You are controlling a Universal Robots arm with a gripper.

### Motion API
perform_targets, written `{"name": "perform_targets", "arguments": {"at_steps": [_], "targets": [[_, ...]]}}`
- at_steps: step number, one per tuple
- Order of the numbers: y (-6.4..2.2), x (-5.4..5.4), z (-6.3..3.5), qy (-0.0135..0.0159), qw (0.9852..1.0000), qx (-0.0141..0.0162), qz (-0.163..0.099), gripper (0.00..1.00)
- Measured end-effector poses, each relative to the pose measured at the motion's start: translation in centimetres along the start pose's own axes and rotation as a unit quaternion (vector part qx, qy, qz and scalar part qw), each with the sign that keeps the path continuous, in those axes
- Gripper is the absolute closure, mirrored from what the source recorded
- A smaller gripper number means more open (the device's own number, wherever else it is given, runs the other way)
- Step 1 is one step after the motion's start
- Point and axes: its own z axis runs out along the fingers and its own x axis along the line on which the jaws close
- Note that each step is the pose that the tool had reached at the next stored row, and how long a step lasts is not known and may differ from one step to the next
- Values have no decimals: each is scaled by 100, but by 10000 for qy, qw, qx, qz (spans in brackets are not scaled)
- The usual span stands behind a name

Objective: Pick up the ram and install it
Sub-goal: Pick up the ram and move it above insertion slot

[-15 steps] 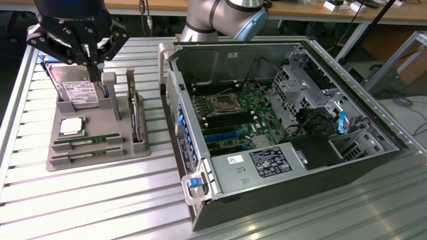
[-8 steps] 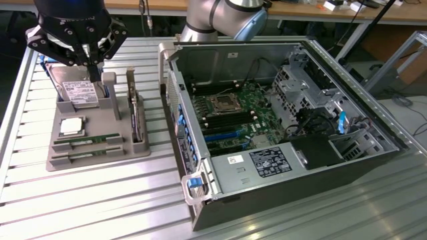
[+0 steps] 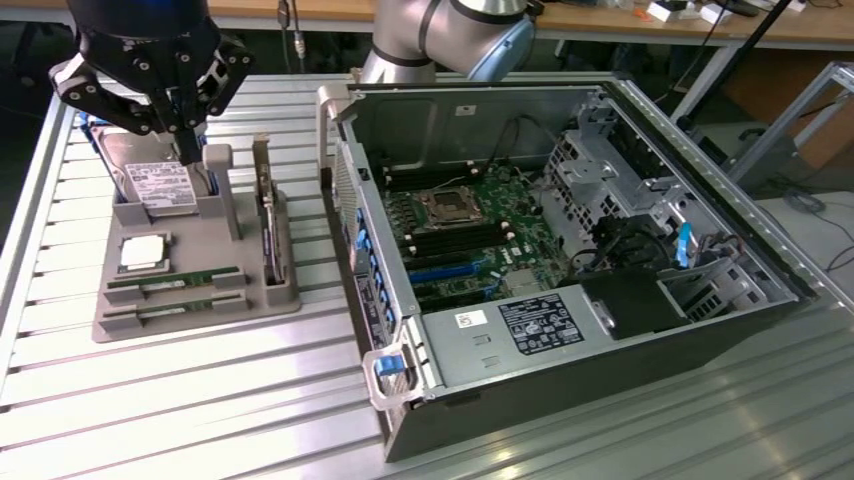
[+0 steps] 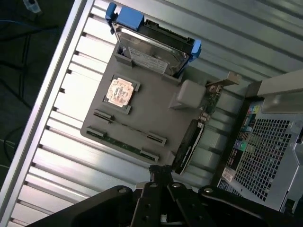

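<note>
Ribbed metal table (image 3: pixel 200 410) bears grey tray (image 3: pixel 200 326) with thin green ram (image 3: pixel 174 279).

You are seeing the gripper (image 3: pixel 194 152) hanging with its fingers pressed together, holding nothing, over the hard drive (image 3: pixel 160 186) at the far end of the grey holder (image 3: pixel 200 322). The ram (image 3: pixel 174 277) and its twin (image 3: pixel 170 310) are lying side by side in the holder's near end, just beside the processor (image 3: pixel 144 252). The open computer case (image 3: pixel 561 335) is lying on the table (image 3: pixel 200 420) towards the exterior view's right.
</note>
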Motion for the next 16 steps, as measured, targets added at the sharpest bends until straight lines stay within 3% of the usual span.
{"name": "perform_targets", "arguments": {"at_steps": [5,10,16], "targets": [[0,0,0,16,9993,-9,-373,90],[0,0,0,24,9985,-13,-544,90],[0,0,0,38,9963,-21,-864,90]]}}
